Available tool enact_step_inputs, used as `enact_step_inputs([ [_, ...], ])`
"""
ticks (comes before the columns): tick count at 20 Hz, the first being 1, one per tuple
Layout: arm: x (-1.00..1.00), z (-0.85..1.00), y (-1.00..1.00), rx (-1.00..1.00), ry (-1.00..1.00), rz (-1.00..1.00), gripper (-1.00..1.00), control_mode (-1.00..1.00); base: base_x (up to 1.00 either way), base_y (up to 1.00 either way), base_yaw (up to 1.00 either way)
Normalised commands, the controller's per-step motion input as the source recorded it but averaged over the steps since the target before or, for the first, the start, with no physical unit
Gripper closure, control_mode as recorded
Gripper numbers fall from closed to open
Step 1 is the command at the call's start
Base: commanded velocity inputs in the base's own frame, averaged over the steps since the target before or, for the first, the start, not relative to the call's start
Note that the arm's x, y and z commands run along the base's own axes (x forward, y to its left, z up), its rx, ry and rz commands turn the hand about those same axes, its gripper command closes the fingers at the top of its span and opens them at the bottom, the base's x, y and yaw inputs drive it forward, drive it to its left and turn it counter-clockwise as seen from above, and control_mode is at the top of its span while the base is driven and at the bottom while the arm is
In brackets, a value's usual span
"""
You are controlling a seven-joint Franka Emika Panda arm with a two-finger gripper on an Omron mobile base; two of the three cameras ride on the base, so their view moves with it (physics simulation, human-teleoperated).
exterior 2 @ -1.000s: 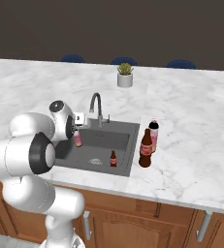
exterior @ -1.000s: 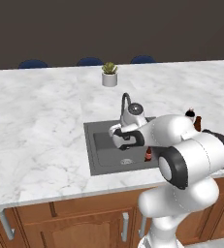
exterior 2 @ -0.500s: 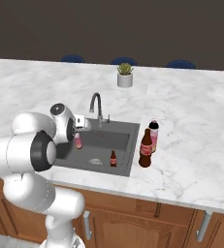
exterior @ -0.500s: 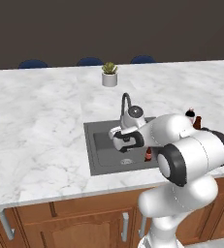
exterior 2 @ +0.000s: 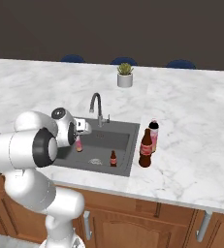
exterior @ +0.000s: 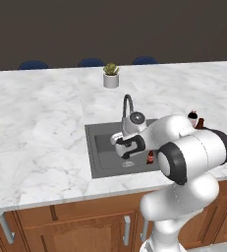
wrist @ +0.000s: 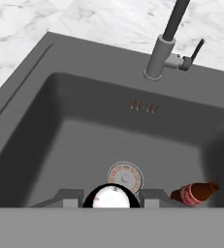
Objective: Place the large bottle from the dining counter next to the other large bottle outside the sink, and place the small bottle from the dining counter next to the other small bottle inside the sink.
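My gripper (exterior 2: 79,137) is shut on the small bottle (exterior 2: 78,144), a short pale bottle with a reddish band, and holds it upright over the left part of the sink (exterior 2: 125,130). In the hand view the small bottle's round top (wrist: 112,196) sits between my gripper's (wrist: 111,202) two fingers, above the drain (wrist: 125,176). The other small bottle (exterior 2: 113,158) (wrist: 195,193) (exterior: 149,157), dark with a red label, stands in the basin to the right. The large bottle (exterior 2: 145,148) stands beside the other large bottle (exterior 2: 153,136) on the dining counter (exterior 2: 196,111), right of the sink.
The curved chrome tap (exterior 2: 97,105) (wrist: 166,46) rises at the sink's back edge, close to my hand. A small potted plant (exterior 2: 125,75) stands farther back on the marble. Blue stool tops (exterior 2: 122,61) line the far side. The basin walls (wrist: 31,111) hem in the hand.
My gripper has sunk a little lower into the sink with the small bottle still in it. The other bottles have not moved.
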Motion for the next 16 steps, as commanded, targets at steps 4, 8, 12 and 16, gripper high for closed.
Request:
enact_step_inputs([
  [4, 0.00, -0.04, 0.00, 0.00, -0.01, 0.02, 1.00, -1.00, 0.00, 0.00, 0.00],
  [8, 0.00, -0.06, -0.05, 0.00, 0.00, 0.02, 1.00, -1.00, 0.00, 0.00, 0.00],
  [12, 0.00, -0.07, -0.16, 0.00, -0.01, 0.01, 1.00, -1.00, 0.00, 0.00, 0.00],
  [16, 0.00, -0.14, -0.16, 0.00, 0.00, 0.01, 1.00, -1.00, 0.00, 0.00, 0.00],
])
